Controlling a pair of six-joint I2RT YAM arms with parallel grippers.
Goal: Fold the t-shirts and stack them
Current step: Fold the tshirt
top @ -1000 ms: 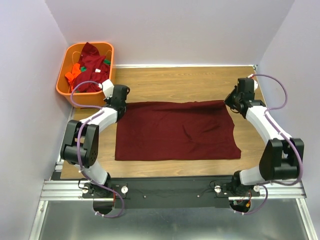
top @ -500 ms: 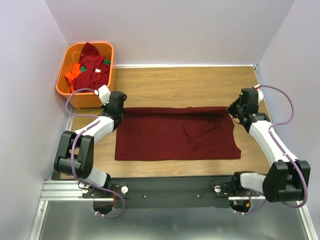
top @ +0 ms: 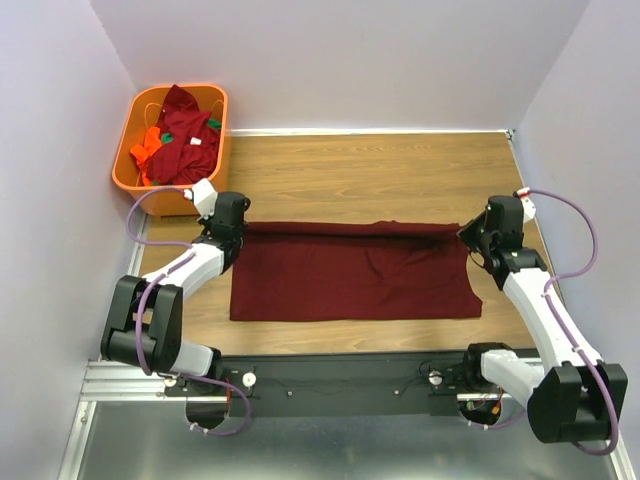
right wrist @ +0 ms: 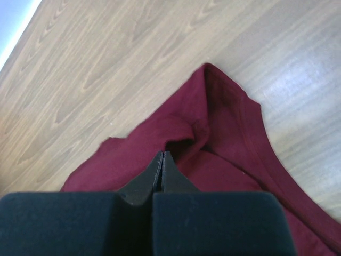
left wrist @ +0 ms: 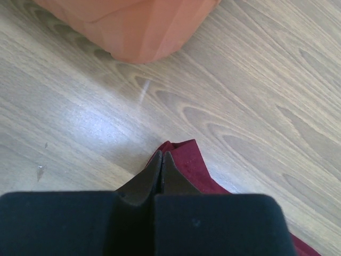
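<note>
Corners of the maroon t-shirt [top: 350, 275] were what I had both tools pinching, one at each far end, so the cloth would come over as one straight edge rather than sag in the middle. The left gripper [left wrist: 161, 160] was clamped tight on the far-left corner, with a red tip of fabric poking out past its closed fingers. The right gripper [right wrist: 161, 160] was closed just as tightly on the bunched far-right corner. The shirt lay spread across the middle of the table [top: 350, 170]. Its far edge was rolled toward me in a narrow raised lip running between the two grips, and the near half was flat on the wood. I judged this to be the first lengthwise fold, only just begun.

Both arms reached forward with their wrists low and pitched down at the table. The left forearm angled in from the left edge, just in front of the orange basket [left wrist: 138, 26], where the other t-shirts [top: 180, 135] sat heaped and waiting. The right arm ran long up the right side, and its wrist turned inward toward the cloth.
</note>
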